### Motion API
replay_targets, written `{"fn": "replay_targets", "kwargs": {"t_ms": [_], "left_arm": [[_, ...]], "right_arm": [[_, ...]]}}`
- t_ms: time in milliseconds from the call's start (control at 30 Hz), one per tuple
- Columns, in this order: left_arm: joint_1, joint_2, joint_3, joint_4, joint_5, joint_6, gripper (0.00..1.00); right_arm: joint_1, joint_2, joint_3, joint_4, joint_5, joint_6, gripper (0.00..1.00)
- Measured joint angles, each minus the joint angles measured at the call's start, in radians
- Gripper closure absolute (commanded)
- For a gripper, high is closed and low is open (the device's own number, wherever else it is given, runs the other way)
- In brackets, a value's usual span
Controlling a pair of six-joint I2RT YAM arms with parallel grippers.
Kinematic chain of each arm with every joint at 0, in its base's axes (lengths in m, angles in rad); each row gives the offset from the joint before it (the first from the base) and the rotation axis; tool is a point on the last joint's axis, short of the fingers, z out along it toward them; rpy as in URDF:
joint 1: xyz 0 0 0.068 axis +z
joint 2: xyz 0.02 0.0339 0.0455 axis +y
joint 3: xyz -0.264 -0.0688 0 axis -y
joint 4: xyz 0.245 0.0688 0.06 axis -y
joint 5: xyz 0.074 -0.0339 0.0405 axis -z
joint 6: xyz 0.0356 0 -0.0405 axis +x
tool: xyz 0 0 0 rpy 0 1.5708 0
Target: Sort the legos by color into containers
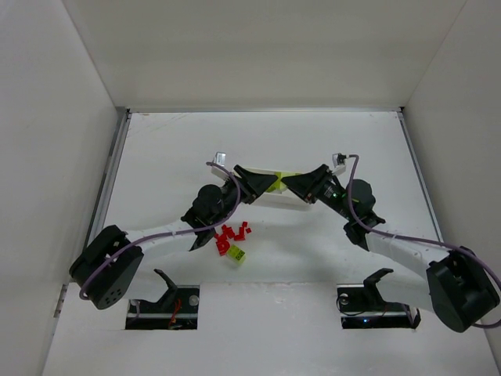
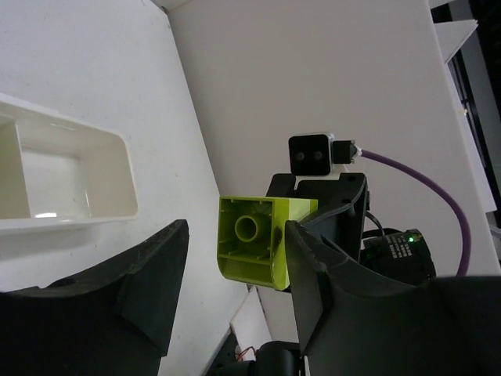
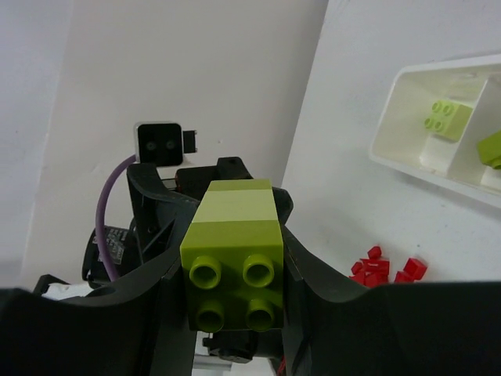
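White tabletop point(image 1: 180, 149) lies beneath both arms. The right gripper point(image 3: 235, 274) clamps a green brick point(image 3: 235, 227) (studs facing its camera), its far end between the left gripper's point(image 2: 235, 235) spread fingers. Red bricks point(image 1: 231, 233) lie loose; the tray point(image 3: 395, 117) holds a second green brick point(image 3: 446, 119).

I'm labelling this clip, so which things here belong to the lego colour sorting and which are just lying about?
Job in hand:
lime-green plastic brick gripped by right pincer
heap of small red plastic bricks
loose lime-green brick beside it
long white plastic tray, green brick inside

Lying about:
purple cable
black brackets at near edge
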Motion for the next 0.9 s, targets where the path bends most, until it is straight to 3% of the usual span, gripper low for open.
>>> {"fn": "replay_targets", "kwargs": {"t_ms": [467, 767, 900], "left_arm": [[0.007, 0.063, 0.003, 0.095, 0.015, -0.097, 0.58], [0.024, 0.085, 0.002, 0.120, 0.023, -0.122, 0.80], [0.031, 0.071, 0.001, 0.108, 0.044, -0.109, 0.84]], "right_arm": [[0.000, 0.101, -0.005, 0.148, -0.017, 0.091, 0.75], [0.000, 0.162, -0.007, 0.218, -0.019, 0.129, 0.75], [-0.016, 0.157, -0.018, 0.235, -0.036, 0.130, 0.75]]}}
